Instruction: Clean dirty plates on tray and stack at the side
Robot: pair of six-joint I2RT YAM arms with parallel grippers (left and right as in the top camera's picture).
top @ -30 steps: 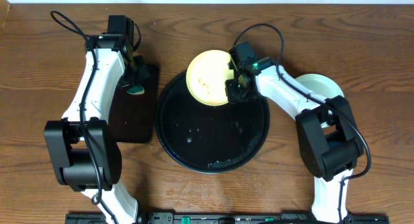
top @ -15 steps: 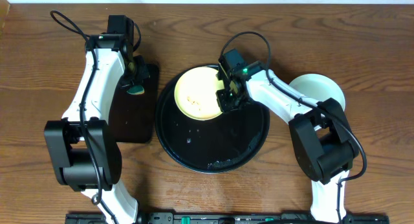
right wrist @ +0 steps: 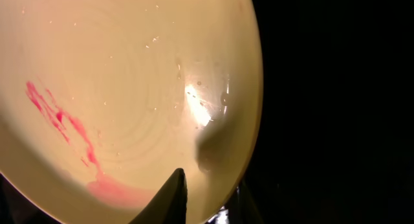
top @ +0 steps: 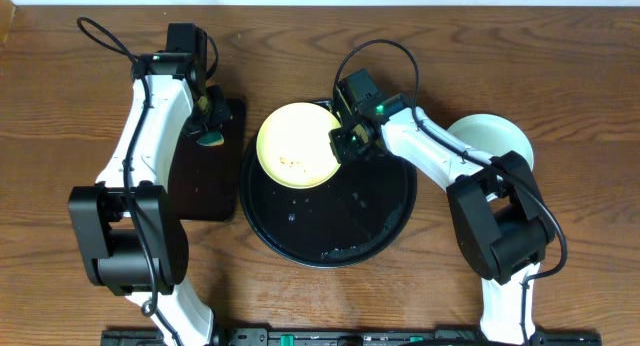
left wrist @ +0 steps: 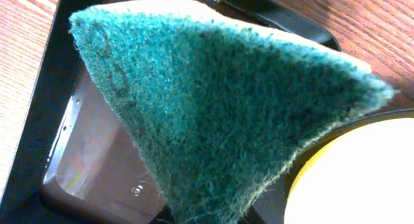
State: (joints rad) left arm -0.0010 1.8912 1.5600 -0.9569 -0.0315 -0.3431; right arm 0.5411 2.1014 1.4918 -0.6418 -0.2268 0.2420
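pale yellow round plate (top: 293, 146), red-smeared, right gripper (top: 343, 144) closing on its rim; hold it steady for green scouring sponge (left wrist: 220, 101) clamped in left gripper (top: 207, 123).

No words, labels, brand names, numbers or signs can be read in the overhead view or in either wrist view.
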